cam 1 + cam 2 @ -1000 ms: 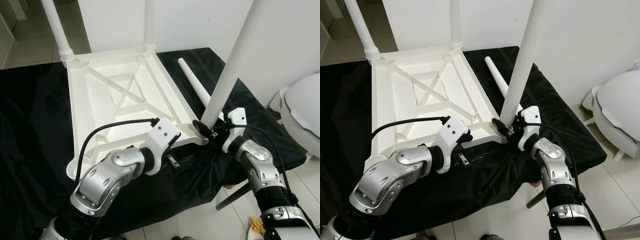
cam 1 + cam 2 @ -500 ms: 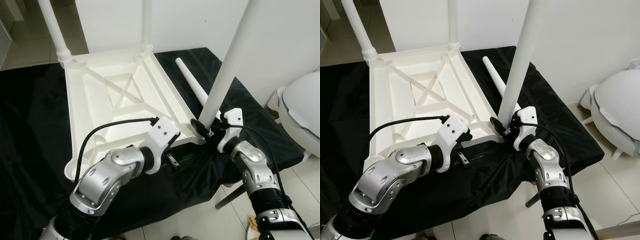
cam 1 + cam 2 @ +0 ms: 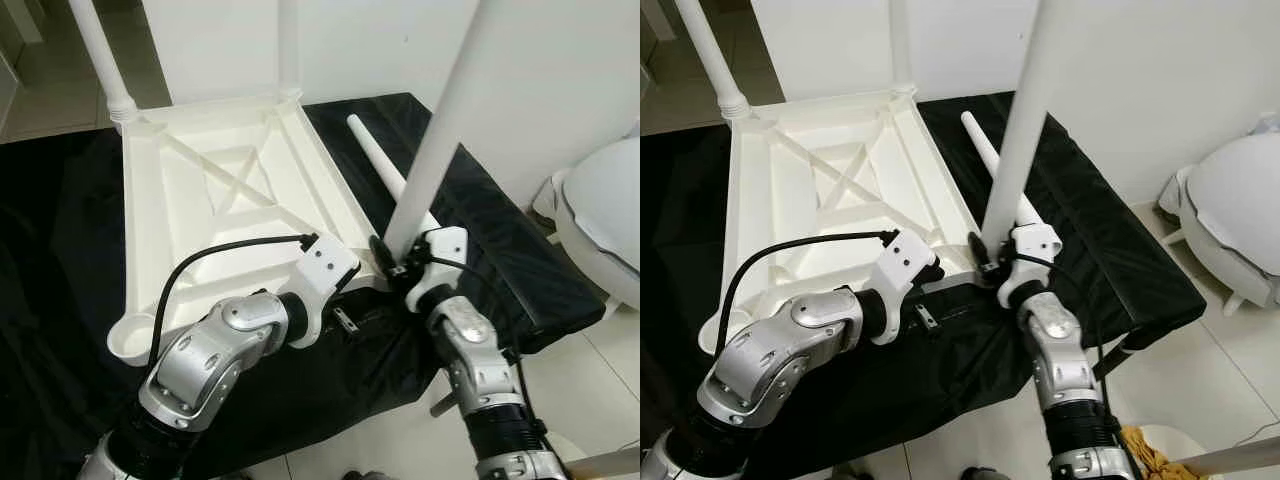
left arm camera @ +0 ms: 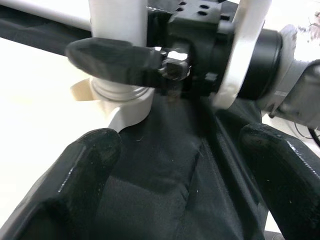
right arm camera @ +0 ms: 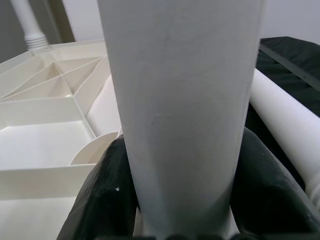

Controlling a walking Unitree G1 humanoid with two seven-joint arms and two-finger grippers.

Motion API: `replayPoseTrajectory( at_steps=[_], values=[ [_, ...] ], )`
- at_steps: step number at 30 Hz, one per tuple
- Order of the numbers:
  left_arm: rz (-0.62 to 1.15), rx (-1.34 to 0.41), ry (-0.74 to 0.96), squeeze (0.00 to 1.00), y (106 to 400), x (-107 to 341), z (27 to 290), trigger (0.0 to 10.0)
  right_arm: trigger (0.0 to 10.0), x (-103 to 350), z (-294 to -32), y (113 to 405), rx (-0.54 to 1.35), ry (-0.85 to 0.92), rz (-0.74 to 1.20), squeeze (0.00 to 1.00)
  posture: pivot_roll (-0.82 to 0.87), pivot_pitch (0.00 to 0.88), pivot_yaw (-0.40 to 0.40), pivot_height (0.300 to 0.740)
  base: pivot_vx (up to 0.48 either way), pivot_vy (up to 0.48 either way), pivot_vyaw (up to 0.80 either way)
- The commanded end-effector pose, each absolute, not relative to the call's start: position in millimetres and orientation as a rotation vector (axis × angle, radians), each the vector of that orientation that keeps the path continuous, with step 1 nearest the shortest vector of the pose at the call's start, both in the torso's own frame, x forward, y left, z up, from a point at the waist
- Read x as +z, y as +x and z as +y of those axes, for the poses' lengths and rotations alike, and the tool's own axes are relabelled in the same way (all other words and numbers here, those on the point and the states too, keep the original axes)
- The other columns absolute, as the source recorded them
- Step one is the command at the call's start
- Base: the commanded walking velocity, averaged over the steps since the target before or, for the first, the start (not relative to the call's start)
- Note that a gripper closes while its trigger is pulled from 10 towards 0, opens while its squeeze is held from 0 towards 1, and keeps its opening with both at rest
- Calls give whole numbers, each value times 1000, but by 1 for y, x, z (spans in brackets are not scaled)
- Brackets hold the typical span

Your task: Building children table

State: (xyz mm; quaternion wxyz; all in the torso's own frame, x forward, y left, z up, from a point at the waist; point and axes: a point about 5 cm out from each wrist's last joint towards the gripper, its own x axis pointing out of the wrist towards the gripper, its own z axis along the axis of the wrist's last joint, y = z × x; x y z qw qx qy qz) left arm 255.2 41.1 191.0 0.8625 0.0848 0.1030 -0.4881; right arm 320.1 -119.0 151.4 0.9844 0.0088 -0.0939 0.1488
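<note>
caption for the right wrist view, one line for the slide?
Right gripper clamps a white table leg at the corner socket of the upturned tabletop; a spare leg lies alongside.

A black cloth (image 3: 60, 230) covers the work surface; a white domed object (image 3: 610, 215) stands on the tiled floor (image 3: 1200, 350).

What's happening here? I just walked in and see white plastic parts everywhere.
The robot is assembling a small table. The white tabletop lies upside down on a black cloth. The right claw grips a leg standing at the near corner socket. The left claw hovers open beside it. Another leg lies loose.
</note>
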Motion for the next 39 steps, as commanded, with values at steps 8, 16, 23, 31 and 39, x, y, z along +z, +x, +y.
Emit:
replayPoseTrajectory(
  at_steps=[8, 16, 23, 31, 39],
  values=[
    [232, -1044, 169, 0, 252, 189, 41, 10000, 10000, 155, -109, 323, 74, 100, -202, 0, -26, 116, 23, 740, 0, 0, 0],
    [232, -1047, 167, 0, 253, 189, 39, 10000, 10000, 154, -99, 319, -18, 101, -213, 0, -25, 118, 21, 740, 0, 0, 0],
    [232, -1041, 165, 0, 252, 189, 40, 10000, 10000, 152, -98, 319, -41, 105, -188, 0, -17, 114, 13, 740, 0, 0, 0],
    [233, -1044, 166, 0, 251, 188, 40, 10000, 10000, 153, -105, 319, -40, 115, -203, 1000, -20, 106, 8, 740, 0, 0, 0],
    [235, -1047, 167, 0, 251, 187, 39, 10000, 10000, 154, -117, 317, 15, 59, -208, 0, -24, 97, 0, 740, 0, 0, 0]
  ],
)
